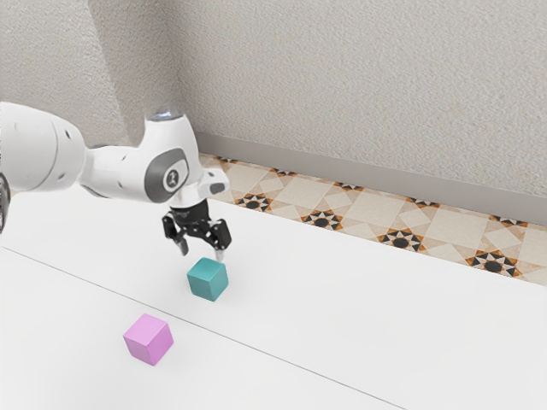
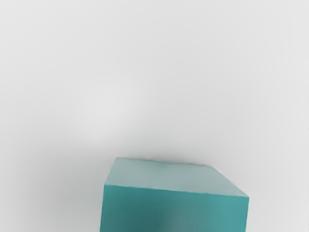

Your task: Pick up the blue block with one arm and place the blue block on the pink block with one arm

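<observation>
A teal-blue block (image 1: 208,279) rests on the white table (image 1: 359,316). My black gripper (image 1: 201,251) hangs just above it, open, its fingertips a little over the block's top face and touching nothing. Under my hand in the wrist view, the same blue block (image 2: 174,198) looms large. A pink block (image 1: 148,339) sits on the table nearer the front, toward the exterior view's left of the blue one, about a block's width away from it.
The white table stretches toward the exterior view's right and front. Behind it lies a patterned tile floor (image 1: 410,218) and a grey wall (image 1: 359,77). A thin seam line (image 1: 282,357) crosses the tabletop between the two blocks.
</observation>
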You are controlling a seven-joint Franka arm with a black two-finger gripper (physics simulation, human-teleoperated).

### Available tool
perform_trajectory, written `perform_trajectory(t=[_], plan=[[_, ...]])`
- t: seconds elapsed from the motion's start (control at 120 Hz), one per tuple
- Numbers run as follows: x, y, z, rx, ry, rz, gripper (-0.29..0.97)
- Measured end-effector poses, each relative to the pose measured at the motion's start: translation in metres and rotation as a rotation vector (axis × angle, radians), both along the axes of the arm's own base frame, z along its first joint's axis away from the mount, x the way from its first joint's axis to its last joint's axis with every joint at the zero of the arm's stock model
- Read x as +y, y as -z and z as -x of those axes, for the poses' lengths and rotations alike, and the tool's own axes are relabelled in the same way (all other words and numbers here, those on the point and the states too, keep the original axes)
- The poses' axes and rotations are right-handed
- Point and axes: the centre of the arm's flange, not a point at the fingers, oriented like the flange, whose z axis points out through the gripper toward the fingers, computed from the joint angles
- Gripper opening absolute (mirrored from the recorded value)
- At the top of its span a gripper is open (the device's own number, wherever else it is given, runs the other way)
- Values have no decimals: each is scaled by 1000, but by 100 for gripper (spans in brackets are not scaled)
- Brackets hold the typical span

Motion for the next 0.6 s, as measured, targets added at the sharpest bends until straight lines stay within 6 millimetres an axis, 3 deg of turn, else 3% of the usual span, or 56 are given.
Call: perform_trajectory(t=[0.233, 0.6], plan=[[8, 24, -3, 13, -11, 31, 68], [10, 41, -15, -6, 99, 27, 68]])
